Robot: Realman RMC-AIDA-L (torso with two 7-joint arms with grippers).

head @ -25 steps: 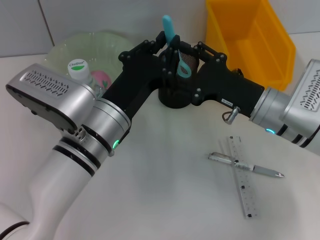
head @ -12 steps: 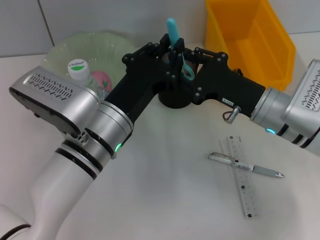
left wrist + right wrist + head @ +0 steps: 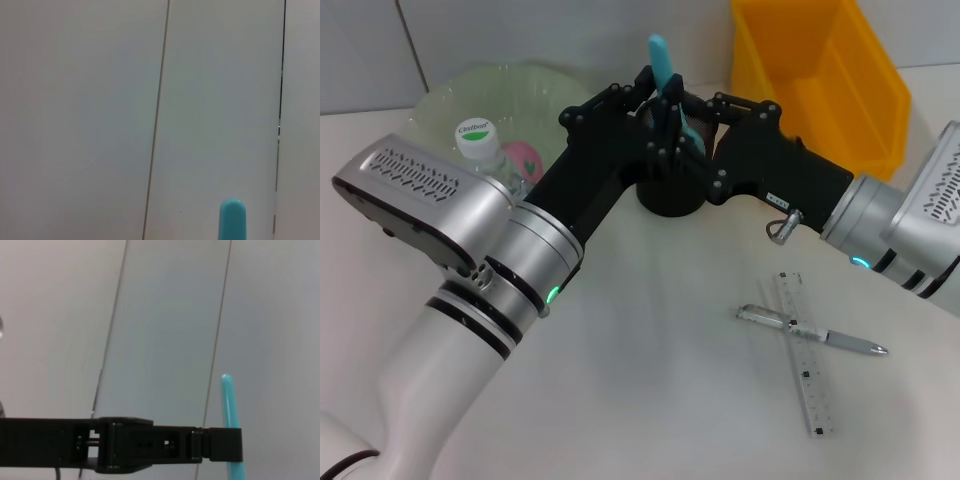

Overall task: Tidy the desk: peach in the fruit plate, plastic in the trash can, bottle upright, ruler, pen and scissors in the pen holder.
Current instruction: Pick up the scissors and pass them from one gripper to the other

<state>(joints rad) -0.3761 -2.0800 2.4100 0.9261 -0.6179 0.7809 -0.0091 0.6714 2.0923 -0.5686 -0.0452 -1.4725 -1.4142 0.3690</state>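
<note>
Standing nearly upright over the black mesh pen holder (image 3: 670,190), the teal-handled scissors (image 3: 665,70) are pinched by the left hand (image 3: 665,120); the right hand (image 3: 705,125) crowds beside it, grip untellable. In the left wrist view, only the handle tip shows. The right wrist view shows the handle's long axis vertical.

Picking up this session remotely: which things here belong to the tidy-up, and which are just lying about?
Job: scissors, held over the pen holder by left gripper; pen; ruler; bottle; peach in fruit plate; yellow trash can.
Lying about: nothing visible.
</note>
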